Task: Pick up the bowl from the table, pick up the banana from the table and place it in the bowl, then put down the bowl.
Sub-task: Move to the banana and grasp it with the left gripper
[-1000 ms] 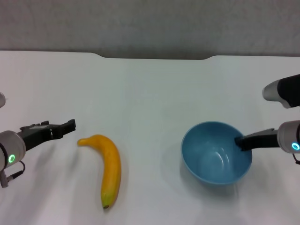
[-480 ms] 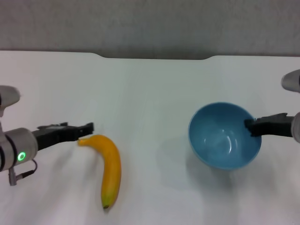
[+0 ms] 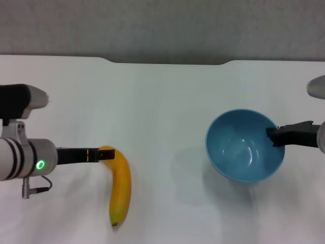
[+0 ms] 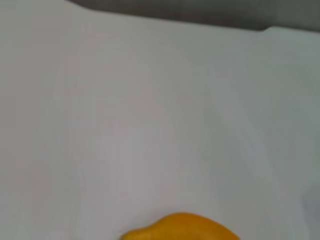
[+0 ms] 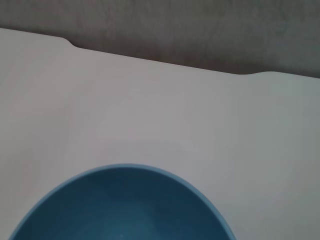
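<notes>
Left gripper (image 3: 104, 154) has reached the banana's (image 3: 121, 185) stem; right gripper (image 3: 274, 136) holds the bowl (image 3: 244, 146).

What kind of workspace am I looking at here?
Probably a lab test bench: a plain white tabletop with a notched far edge, bare grey wall behind, holding only a glossy light-blue bowl and a yellow-orange banana.

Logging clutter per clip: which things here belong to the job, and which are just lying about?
Job:
bowl, held at its rim by the right gripper, clear of the table
banana, lying on the table, left gripper at its stem end

Lying about:
nothing else shows
</notes>
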### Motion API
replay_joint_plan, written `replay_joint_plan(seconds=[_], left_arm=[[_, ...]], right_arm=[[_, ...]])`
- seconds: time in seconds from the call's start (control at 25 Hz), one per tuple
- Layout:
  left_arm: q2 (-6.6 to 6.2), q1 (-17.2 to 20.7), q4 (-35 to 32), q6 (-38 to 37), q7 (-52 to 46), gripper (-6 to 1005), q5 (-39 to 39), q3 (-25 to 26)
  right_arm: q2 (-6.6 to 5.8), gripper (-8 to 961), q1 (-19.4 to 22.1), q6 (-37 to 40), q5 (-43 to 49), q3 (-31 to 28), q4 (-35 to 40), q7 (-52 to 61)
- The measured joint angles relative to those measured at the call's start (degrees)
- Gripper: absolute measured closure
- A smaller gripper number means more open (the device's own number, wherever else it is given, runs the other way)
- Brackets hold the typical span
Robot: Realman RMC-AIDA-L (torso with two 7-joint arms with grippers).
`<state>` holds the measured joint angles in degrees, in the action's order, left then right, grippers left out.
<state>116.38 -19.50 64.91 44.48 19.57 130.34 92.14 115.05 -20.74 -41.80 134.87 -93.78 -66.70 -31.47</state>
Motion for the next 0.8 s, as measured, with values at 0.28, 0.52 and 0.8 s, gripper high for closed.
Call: replay_joint_plan(seconds=[0.28,0.52,0.8], left_arm=[[0.09,-2.78,0.28,3.22,-13.16,122,9.19,-2.94],[0.09,-8.31,-0.16,7.13,-26.47,123,18.28,-9.94],[0.28,-9.72,-0.14,7.14,-30.79,122,21.52,-12.33]], right_arm=[[-0.09,914,-0.29,0.21,-0.06,-0.37,-0.16,0.04],[-0.11,914,-0.66,0.85,0.14,-0.53,0.11,0.13],[-0.04,914,-0.90,2.32,-0.16,-0.12,1.41,0.10]])
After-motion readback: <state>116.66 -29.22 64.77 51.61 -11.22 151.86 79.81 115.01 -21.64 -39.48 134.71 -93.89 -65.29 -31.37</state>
